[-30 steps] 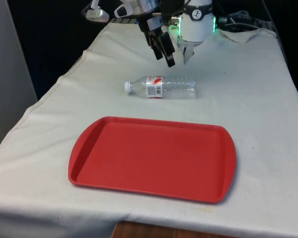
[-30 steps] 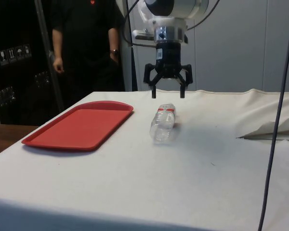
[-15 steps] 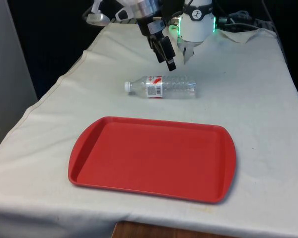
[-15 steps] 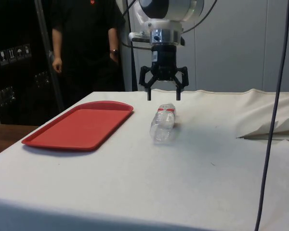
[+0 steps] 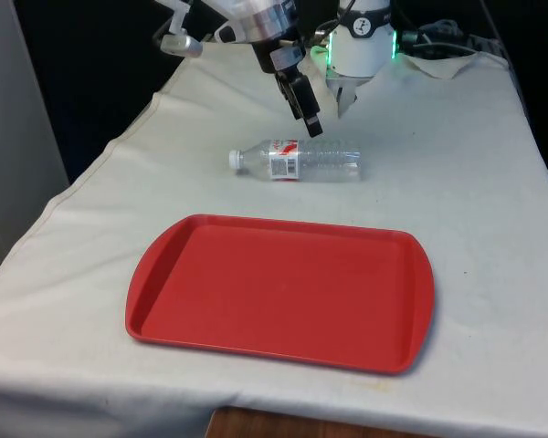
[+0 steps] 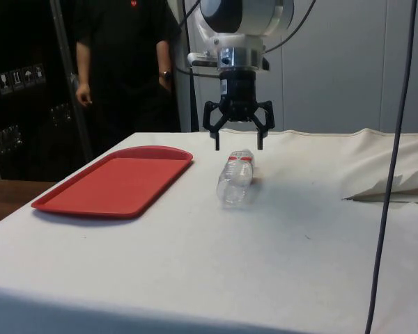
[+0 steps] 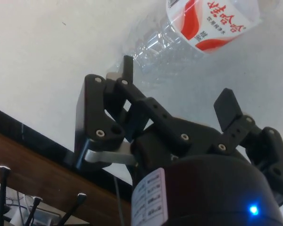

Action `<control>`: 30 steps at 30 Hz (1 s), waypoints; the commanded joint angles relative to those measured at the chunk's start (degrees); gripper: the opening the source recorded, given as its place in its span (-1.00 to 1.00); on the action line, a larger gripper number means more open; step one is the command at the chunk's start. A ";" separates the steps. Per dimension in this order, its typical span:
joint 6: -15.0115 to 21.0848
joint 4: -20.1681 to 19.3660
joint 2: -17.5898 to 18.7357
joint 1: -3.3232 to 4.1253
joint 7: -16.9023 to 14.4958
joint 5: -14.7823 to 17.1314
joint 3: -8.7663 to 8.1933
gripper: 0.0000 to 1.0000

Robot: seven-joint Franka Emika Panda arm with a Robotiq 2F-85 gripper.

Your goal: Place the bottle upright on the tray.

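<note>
The arm is white, with rounded glossy casings, and narrows to a silver metal collar above the black claw. The claw is built of angular black links pinned with small silver screws; a white printed label, too small to read, sits on its round black body. Dark cables hang beside the arm. Green light glows at the white base.
</note>
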 commanded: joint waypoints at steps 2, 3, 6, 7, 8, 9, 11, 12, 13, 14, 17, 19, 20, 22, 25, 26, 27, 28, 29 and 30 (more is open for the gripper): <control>0.11 0.11 0.40 -0.06 0.80 0.74 0.06 1.00; 0.11 0.11 0.46 -0.06 1.09 0.74 0.06 1.00; 0.23 0.11 0.63 -0.06 1.95 0.92 0.06 1.00; 0.29 0.11 0.69 -0.06 2.23 0.92 0.06 1.00; 0.29 0.11 0.74 -0.06 2.52 0.97 0.06 1.00; 0.34 0.11 0.80 -0.06 2.81 0.97 0.06 1.00; 0.40 0.11 0.86 -0.06 3.32 1.03 0.06 1.00; 0.46 0.11 0.92 -0.06 3.61 1.09 0.06 1.00; 0.46 0.11 0.97 -0.06 3.90 1.09 0.06 1.00; 0.06 0.06 0.86 0.00 4.18 0.34 -0.06 1.00; 0.52 0.17 1.20 -0.06 5.10 1.20 0.06 1.00; 0.46 0.23 1.38 -0.06 5.56 1.26 0.11 1.00; 0.40 0.34 1.66 -0.11 5.90 1.49 0.11 1.00; 0.11 0.17 1.49 0.00 6.13 0.74 -0.06 1.00; 0.00 0.74 2.41 -0.17 5.90 2.58 0.23 1.00; -0.11 0.92 2.69 -0.17 5.84 2.81 0.29 1.00; -0.23 1.09 2.92 -0.23 5.79 3.21 0.29 1.00; -0.46 1.43 3.44 -0.23 5.73 3.90 0.34 1.00; -0.63 1.66 3.72 -0.23 5.73 4.07 0.29 1.00; -0.80 2.01 3.95 -0.23 5.79 4.24 0.23 1.00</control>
